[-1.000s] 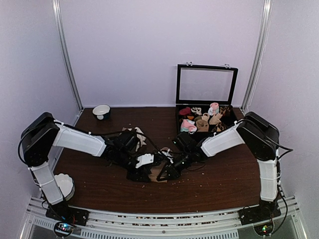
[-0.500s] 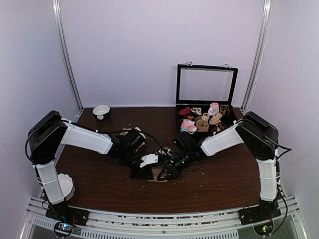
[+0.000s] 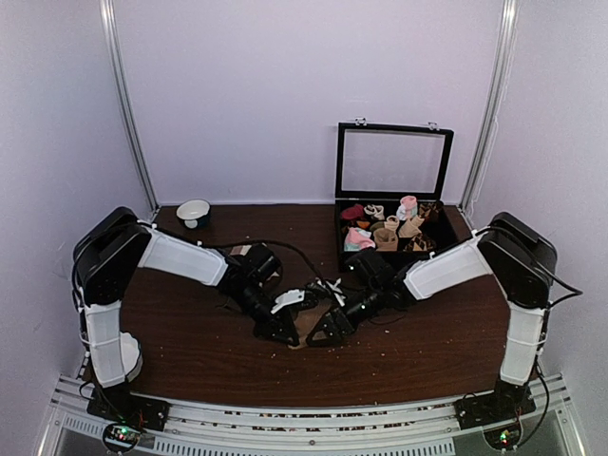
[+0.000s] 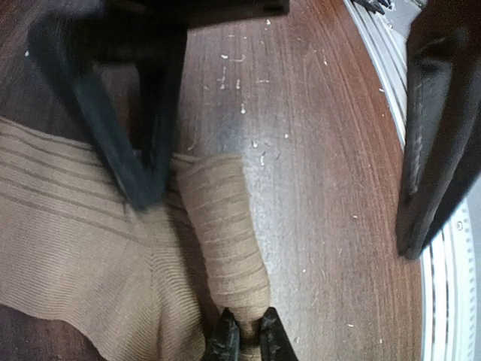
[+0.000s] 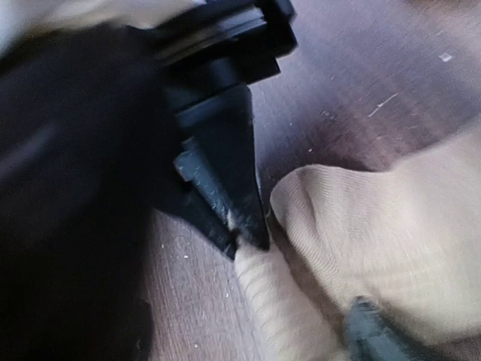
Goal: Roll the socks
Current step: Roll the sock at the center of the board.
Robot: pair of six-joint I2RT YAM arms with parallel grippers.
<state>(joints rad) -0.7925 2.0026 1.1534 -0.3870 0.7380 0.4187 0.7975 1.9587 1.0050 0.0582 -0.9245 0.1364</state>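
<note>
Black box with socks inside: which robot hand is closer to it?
Right. The right hand is just front-left of the box; the left hand is farther left.

The table (image 3: 427,351) is a dark brown wood-grain surface scattered with pale specks (image 4: 255,143). The tan ribbed socks (image 4: 90,256) lie flat near its centre, with one edge wound into a short roll. A white bowl (image 3: 194,212) stands at the far left corner. A black box (image 3: 339,223), lid raised, stands at the far right. A white dish (image 3: 123,353), partly hidden, sits near the left front edge.
</note>
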